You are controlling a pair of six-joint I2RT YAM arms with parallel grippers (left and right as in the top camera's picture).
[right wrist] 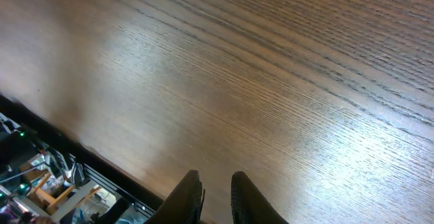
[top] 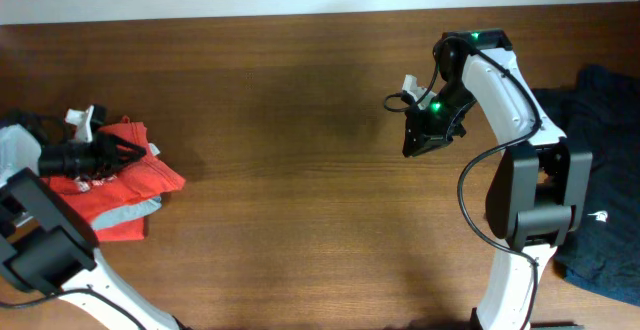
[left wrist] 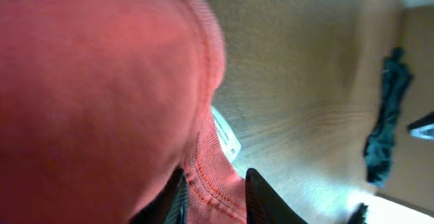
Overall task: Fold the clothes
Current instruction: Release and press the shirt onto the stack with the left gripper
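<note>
Fingers [left wrist: 261, 198] of the left gripper [left wrist: 215, 178] are standing a narrow way apart, with a stitched red hem lying between them. Whether they are pinching that hem or only straddling it, cannot tell from the wrist view. Fingers [right wrist: 245, 197] of the right gripper [right wrist: 213, 180] are sitting at a narrow gap too, nothing between them, hanging over bare wood.

Wooden table [top: 300, 80] is taking up nearly the whole overhead view. Both sets of fingers are hanging above it, well apart from each other, the left set near one end and the right set toward the other.

Dark navy garment [top: 605, 110] is lying crumpled at the table's edge, beyond the right fingers and well apart from them. From the left fingers it is showing only as a dark heap far across the table.

Pile of clothes [top: 135, 195] is lying directly under the left fingers. Red-orange garment [top: 150, 178] is sitting on top, folded, and the fingertips are pointing onto its upper edge. In the left wrist view its cloth is bulging up close against the camera, blurred, filling most of the frame above the fingers.

Grey garment [top: 140, 210] is peeking out below the red-orange one, on the side of the pile away from the fingertips. Another red layer [top: 120, 232] is showing beneath the grey.

White label [left wrist: 226, 134] is sticking out from under the hem, just ahead of the left fingertips.
</note>
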